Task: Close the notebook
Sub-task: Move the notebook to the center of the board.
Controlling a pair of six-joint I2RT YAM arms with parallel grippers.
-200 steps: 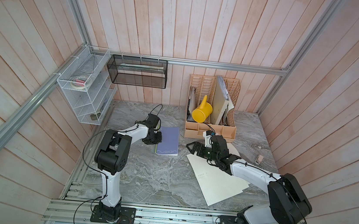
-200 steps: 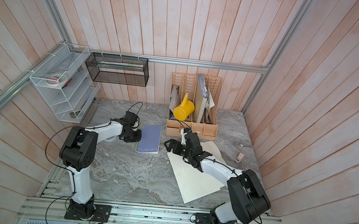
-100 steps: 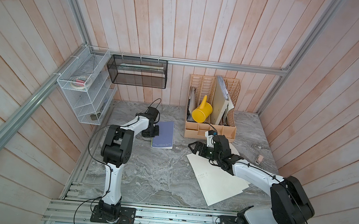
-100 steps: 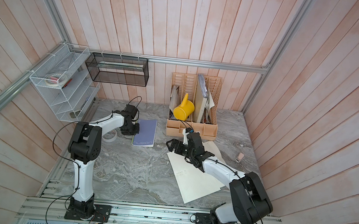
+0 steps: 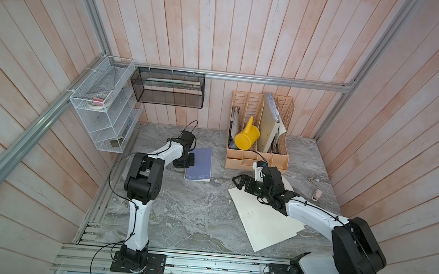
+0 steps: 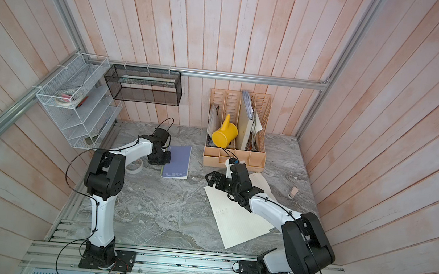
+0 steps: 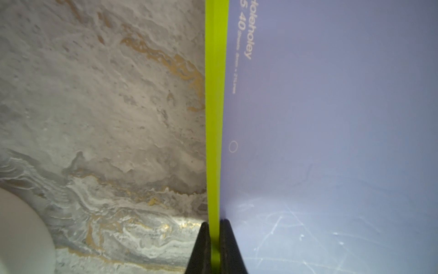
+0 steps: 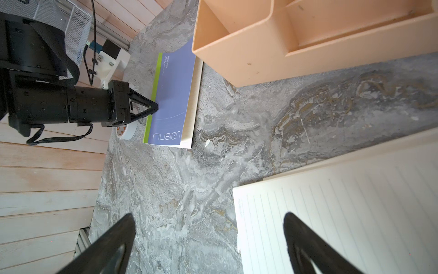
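At the green spine edge, my left claw [image 7: 215,223] pinches the notebook [image 7: 331,118], which seems light, thin and bendy, so the spine gives the firmest hold

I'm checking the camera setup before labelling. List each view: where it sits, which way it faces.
Top views: high at the front, looking down on the table; left arm and right arm show whole.
Left wrist: low over the table, looking along the left fingers, shut on the notebook edge.
Right wrist: above the table, looking past the open right fingers at the lined paper and the notebook.
Shared: every view shows the notebook; top and right wrist views show the left arm.
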